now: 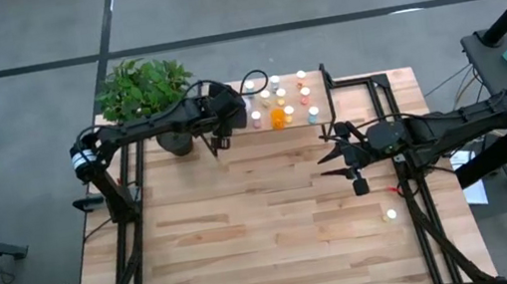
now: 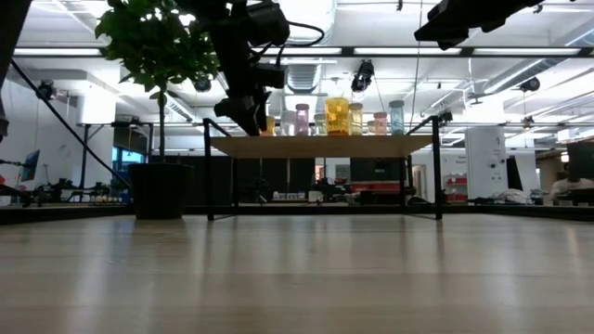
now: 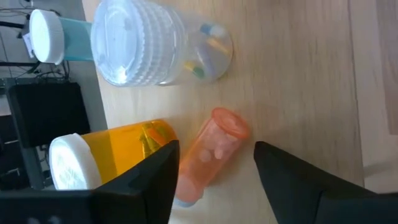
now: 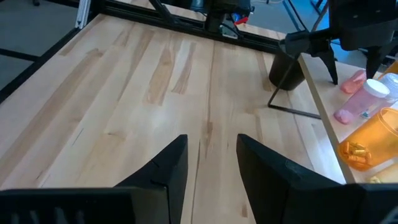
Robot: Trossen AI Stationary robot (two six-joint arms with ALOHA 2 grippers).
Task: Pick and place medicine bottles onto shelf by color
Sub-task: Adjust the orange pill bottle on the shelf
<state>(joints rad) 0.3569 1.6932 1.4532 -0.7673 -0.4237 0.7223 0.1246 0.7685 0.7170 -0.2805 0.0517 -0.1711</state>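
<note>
**A:** What was the left gripper (image 3: 214, 180) doing?

**B:** It hung over the shelf's (image 1: 322, 117) left end, near the top centre of the high view. Its fingers stood apart, holding nothing. Between them in the wrist view lay a small pink-orange bottle (image 3: 211, 152), tipped on its side on the shelf top, with neither finger clearly touching it.

**A:** And around it?

**B:** Just beside it stood a larger orange bottle (image 3: 115, 155), and beyond that a clear one with a ribbed cap (image 3: 152, 43).

**A:** The right gripper (image 4: 211, 165)?

**B:** Over bare table (image 1: 277, 229) at centre right, its fingers part open and empty.

**A:** How far along did it look?

**B:** Nearly done, I'd judge. Most bottles (image 1: 279, 98) stood on the shelf. One pale-capped bottle (image 1: 391, 213) sat on the table at lower right, well apart, not yet shelved. The tipped one probably needed righting. Whether the colours were grouped properly, I couldn't tell.
</note>
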